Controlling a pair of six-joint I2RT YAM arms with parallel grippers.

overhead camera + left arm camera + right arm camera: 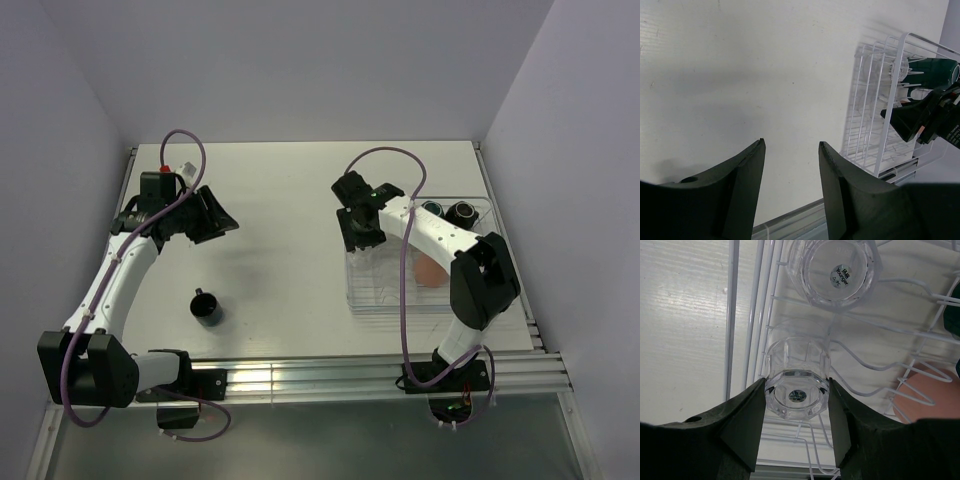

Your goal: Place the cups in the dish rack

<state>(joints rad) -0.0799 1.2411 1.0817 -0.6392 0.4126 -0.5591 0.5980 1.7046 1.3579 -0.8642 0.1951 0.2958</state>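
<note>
My right gripper [796,383] is shut on an upturned clear glass tumbler [797,362], held base-up among the wire prongs at the left end of the dish rack [732,315]. A second clear tumbler [840,270] stands upturned just beyond it. A salmon-orange cup [932,392] lies to the right, and a dark green mug [932,67] sits at the rack's far end. From above, the right gripper [362,235] hangs over the rack [385,300]. A black mug [208,308] stands alone on the table. My left gripper [212,215] is open and empty [791,145], well behind that mug.
Two dark mugs [448,211] sit in the rack's back right corner. Grey walls close in the white table [290,260] on three sides. A slotted metal rail [330,375] runs along the near edge by both arm bases.
</note>
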